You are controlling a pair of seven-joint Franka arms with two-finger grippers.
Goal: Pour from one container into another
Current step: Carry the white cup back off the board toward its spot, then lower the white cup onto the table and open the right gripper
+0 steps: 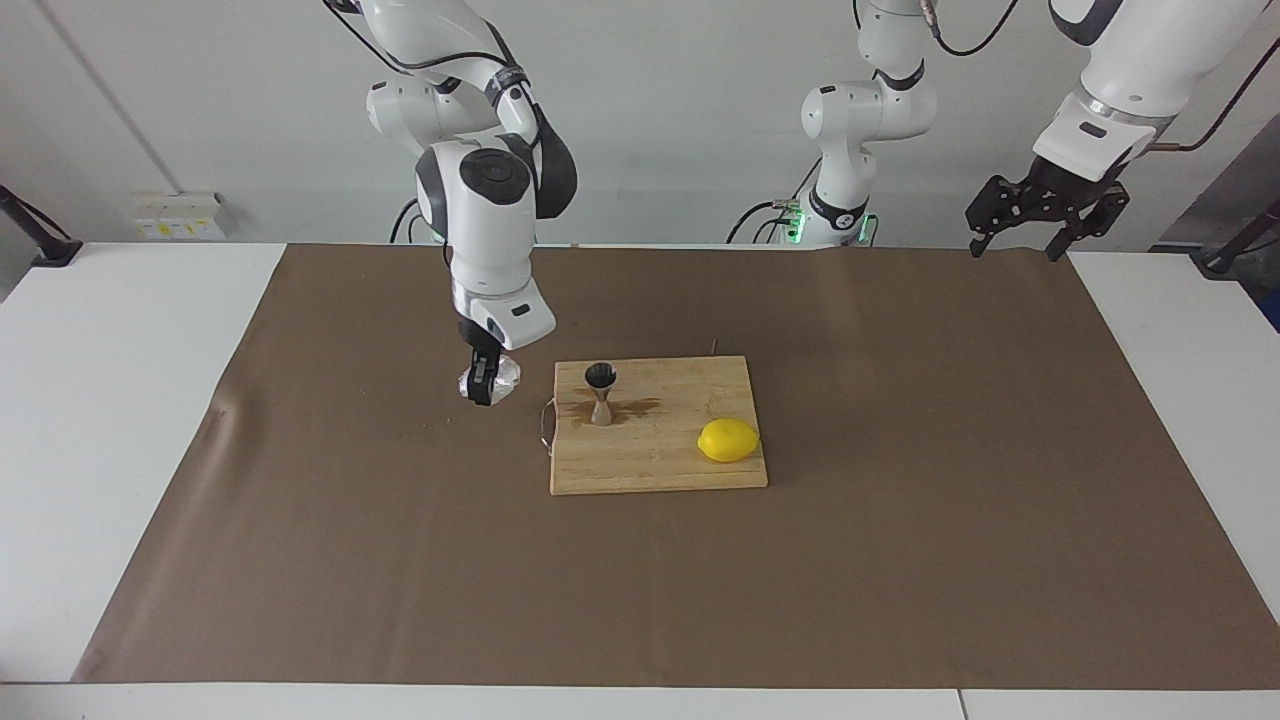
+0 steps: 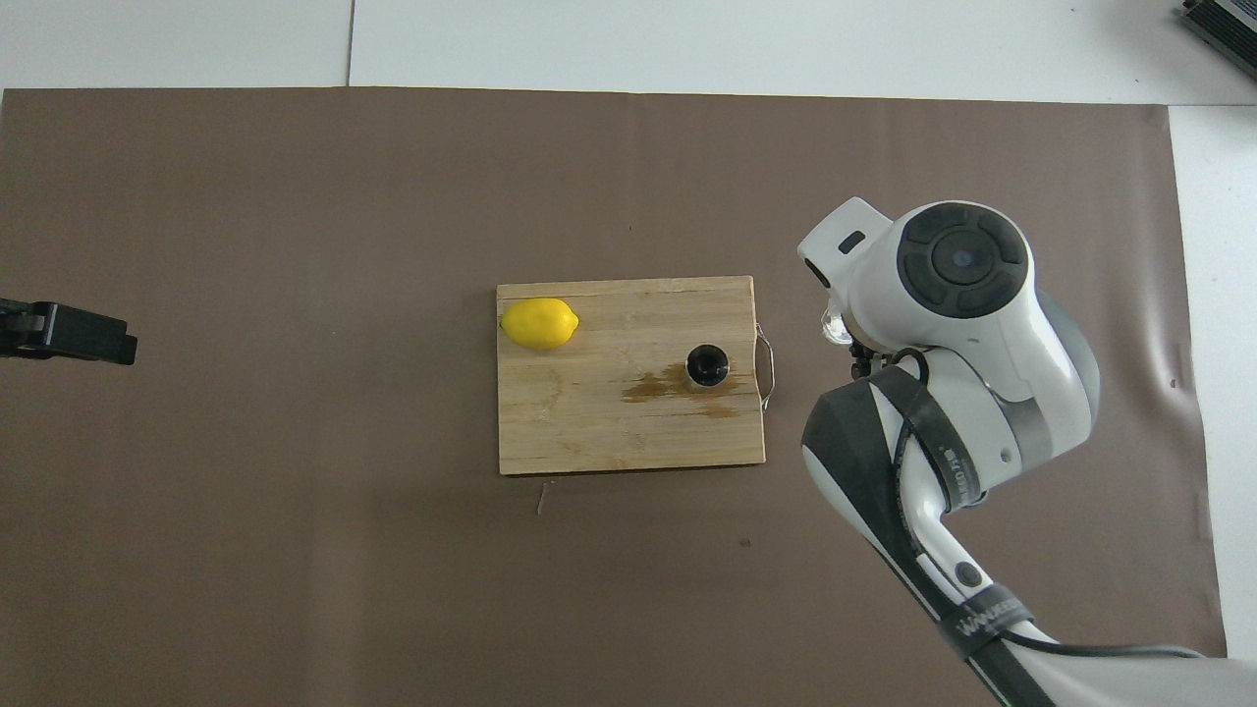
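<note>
The glass tumbler (image 1: 490, 379) is small, squat, clear and textured, whitish where the light catches it. It sits between the right gripper's fingers (image 1: 484, 378), which close on it from above, well above the brown-covered desk (image 1: 400, 550), just beside the cutting board's (image 1: 660, 455) handle end. The steel jigger (image 1: 601, 392), hourglass-shaped, stands upright on that board with its dark open cone up, near the fingers, ringed by a wet brown stain (image 2: 653, 386).
</note>
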